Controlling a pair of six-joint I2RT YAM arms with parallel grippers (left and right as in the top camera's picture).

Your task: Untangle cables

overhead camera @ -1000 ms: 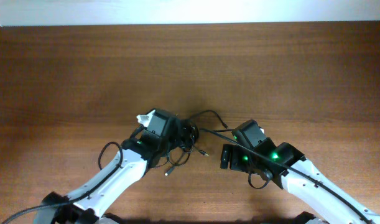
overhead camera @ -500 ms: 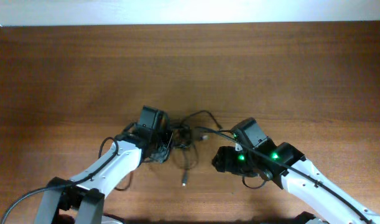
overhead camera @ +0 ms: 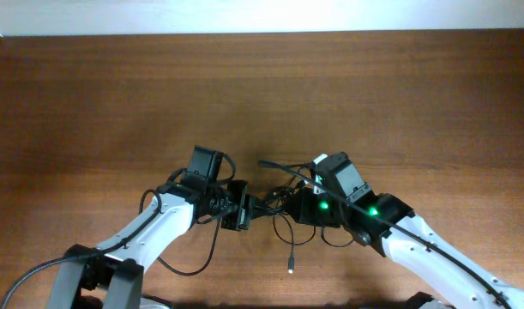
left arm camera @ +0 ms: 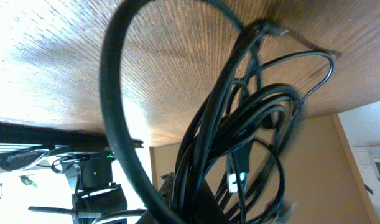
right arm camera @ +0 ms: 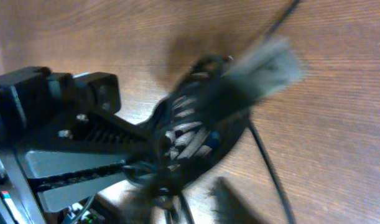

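The cables are a knot of thin black cords strung just above the wood between my two grippers. My left gripper is shut on the knot's left side. In the left wrist view the cables run in loops out of the jaws, with a whitish plug tip among them. My right gripper is closed on the knot's right side. The right wrist view is blurred, showing the cables bunched close to its jaws. One loose strand hangs toward me and ends in a plug.
The wooden table stretches bare-looking behind the arms. A thin cord loop arcs over the right wrist. Thicker black arm cables curl beside the left arm. The left arm's gripper body fills the left of the right wrist view.
Both grippers have shut. The right gripper has moved left onto the knot, the left gripper has shifted right, and the loose strand's plug has swung right and nearer to me.
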